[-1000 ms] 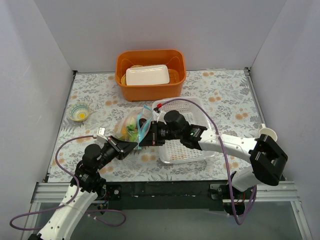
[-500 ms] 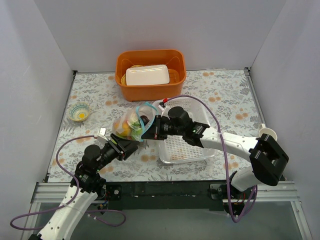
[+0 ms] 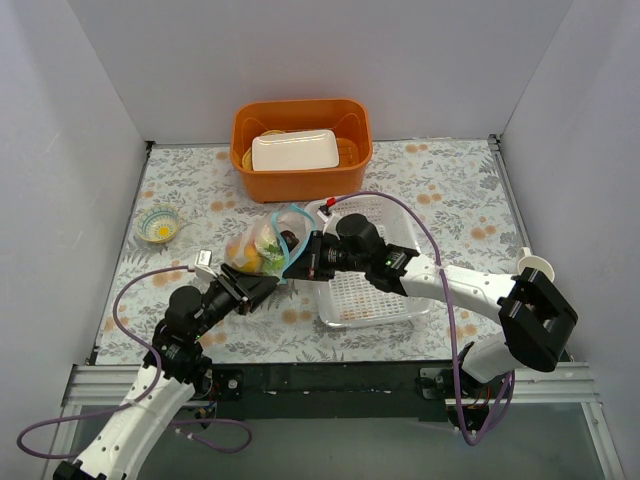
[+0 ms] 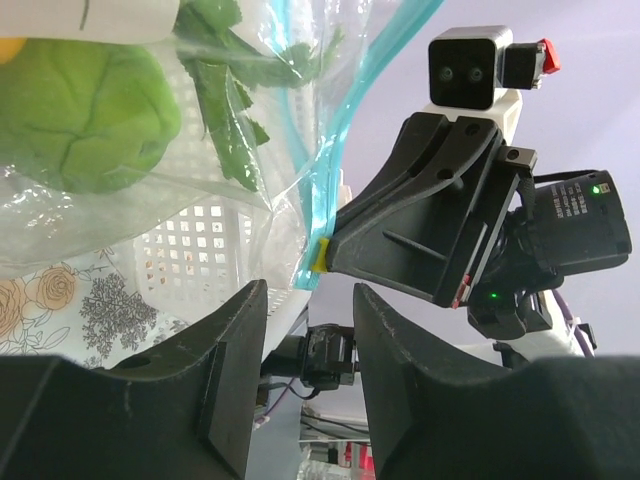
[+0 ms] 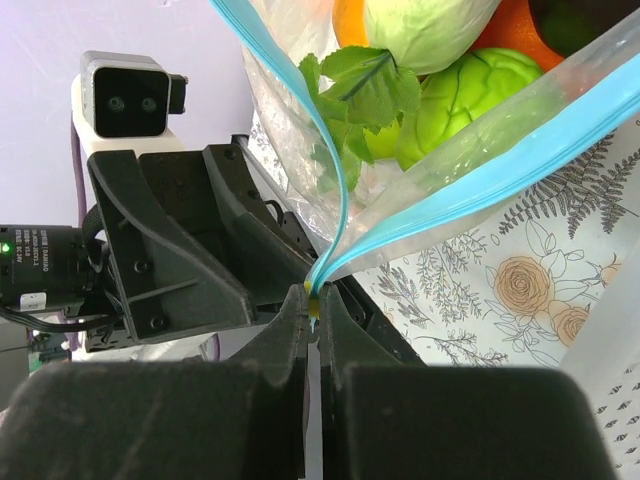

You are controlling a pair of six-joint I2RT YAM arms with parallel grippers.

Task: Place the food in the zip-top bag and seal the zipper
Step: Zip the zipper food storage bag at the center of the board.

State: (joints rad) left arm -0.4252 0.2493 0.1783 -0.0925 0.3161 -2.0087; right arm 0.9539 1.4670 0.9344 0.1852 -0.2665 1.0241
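The zip-top bag (image 3: pixel 262 248) lies left of the white mesh basket, its mouth facing right. It holds the food: a veined green vegetable (image 5: pixel 470 100), a pale green one, green leaves, and an orange (image 5: pixel 350 20). The zipper (image 3: pixel 292 232) gapes as a blue-teal loop; its two strips (image 5: pixel 500 170) meet at a yellow slider (image 5: pixel 316 302). My right gripper (image 5: pixel 316 300) is shut on that slider at the mouth's near corner, as the top view (image 3: pixel 297 268) also shows. My left gripper (image 3: pixel 268 288) is open and empty just below the bag; in its own view (image 4: pixel 305 330) the bag hangs above.
A white mesh basket (image 3: pixel 400 300) stands right of the bag under my right arm. An orange tub (image 3: pixel 242 135) with a white container sits at the back. A small bowl (image 3: pixel 158 226) is at the far left, and a white cup (image 3: pixel 535 265) at the right edge.
The bag's mouth has spread into a wider loop and the bag has shifted slightly away. My right gripper moved a little away holding the slider. My left gripper edged up.
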